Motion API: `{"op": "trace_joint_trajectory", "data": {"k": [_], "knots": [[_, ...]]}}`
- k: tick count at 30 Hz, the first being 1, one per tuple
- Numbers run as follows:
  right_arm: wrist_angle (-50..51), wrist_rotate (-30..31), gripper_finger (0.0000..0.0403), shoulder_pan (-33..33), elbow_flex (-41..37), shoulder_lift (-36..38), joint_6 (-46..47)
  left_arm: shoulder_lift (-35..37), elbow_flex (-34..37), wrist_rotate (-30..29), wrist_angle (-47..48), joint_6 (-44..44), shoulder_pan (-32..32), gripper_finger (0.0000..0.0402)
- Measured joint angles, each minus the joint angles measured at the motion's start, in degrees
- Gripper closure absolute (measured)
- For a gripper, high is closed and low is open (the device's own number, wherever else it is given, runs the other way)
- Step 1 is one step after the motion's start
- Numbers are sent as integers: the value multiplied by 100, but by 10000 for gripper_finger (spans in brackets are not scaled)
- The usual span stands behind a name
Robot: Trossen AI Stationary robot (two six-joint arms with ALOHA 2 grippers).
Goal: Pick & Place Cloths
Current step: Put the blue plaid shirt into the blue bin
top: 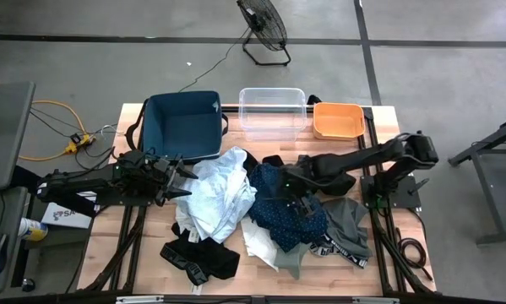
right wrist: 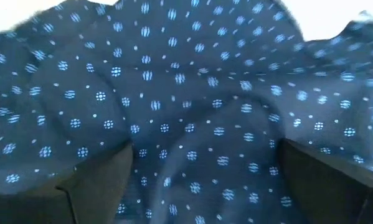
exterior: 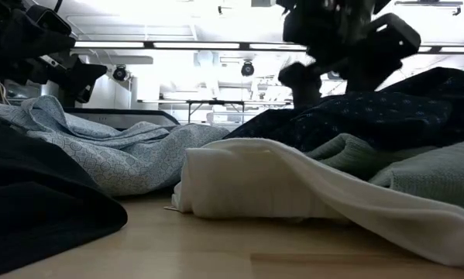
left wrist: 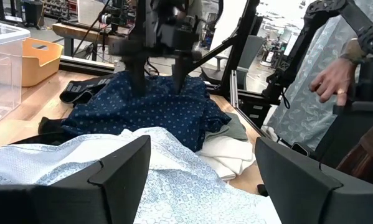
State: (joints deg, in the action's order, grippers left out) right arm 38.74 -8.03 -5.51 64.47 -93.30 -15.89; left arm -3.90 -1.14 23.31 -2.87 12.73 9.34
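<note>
Nearest the table's front edge lie a black garment (top: 200, 257) and a white piece (exterior: 293, 190), flat on the wooden table (top: 109, 253). Just behind them the heap thickens: a grey piece (top: 347, 221), the pale blue shirt (top: 220, 196) and the navy patterned cloth (top: 285, 218), all touching or overlapping. The right gripper (left wrist: 156, 87) stands over the navy patterned cloth with its fingers spread wide and tips just above the folds, nothing lifted yet. The left gripper (top: 183, 181) waits raised at the edge of the pale blue shirt, also wide and empty.

Farther back, the navy fabric bin (top: 183, 125), the clear tub (top: 273, 112) and the orange tub (top: 338, 121) look to hold nothing, so I judge the sorting has barely begun; the whole pile is left.

Beyond the table there is grey concrete floor, a floor fan (top: 263, 25), and a person's hand (left wrist: 331, 82) off to one side.
</note>
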Motion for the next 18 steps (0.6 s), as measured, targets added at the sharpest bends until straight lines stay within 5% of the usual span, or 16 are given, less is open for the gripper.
{"op": "trace_joint_trajectory", "data": {"k": [11,18], "knots": [[-151,331,31,25,4,-549,128,0,-1,0,0,0,0,116],[-195,467,133,25,4,-550,371,0,0,0,1,0,0,116]]}}
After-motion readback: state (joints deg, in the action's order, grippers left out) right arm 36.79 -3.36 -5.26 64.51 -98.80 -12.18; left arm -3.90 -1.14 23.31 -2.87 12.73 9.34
